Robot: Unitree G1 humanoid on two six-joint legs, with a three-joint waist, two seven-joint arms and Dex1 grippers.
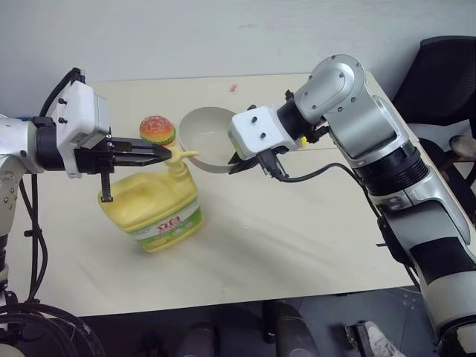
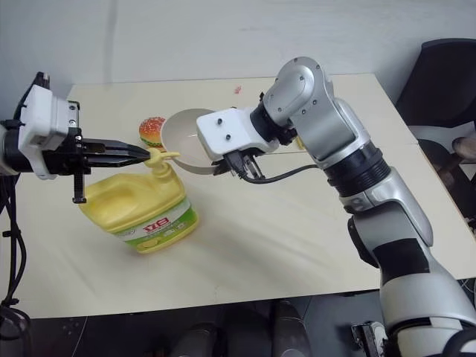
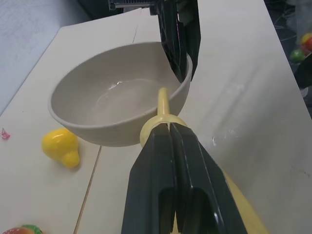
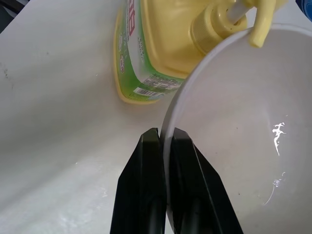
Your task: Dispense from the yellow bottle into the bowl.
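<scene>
left gripper (image 1: pixel 162 153): fingers pressed together, tips resting on pump head of yellow bottle (image 1: pixel 152 212) | right gripper (image 4: pixel 165 139): pinching rim of bowl (image 1: pixel 204 140), holding it raised and tilted | bowl: just past left fingertips, pump spout over its rim | bottle: upright on table (image 1: pixel 282 238), directly under left gripper | burger toy (image 1: pixel 157 129): behind left fingertips

Readable markings occur on one object only. The yellow bottle (image 1: pixel 152 210) carries a green-and-white label (image 1: pixel 167 228) on its near face, with large red lettering that reads "立白"; in the right wrist view the same label shows a barcode (image 4: pixel 150 90) with illegible fine print.
</scene>
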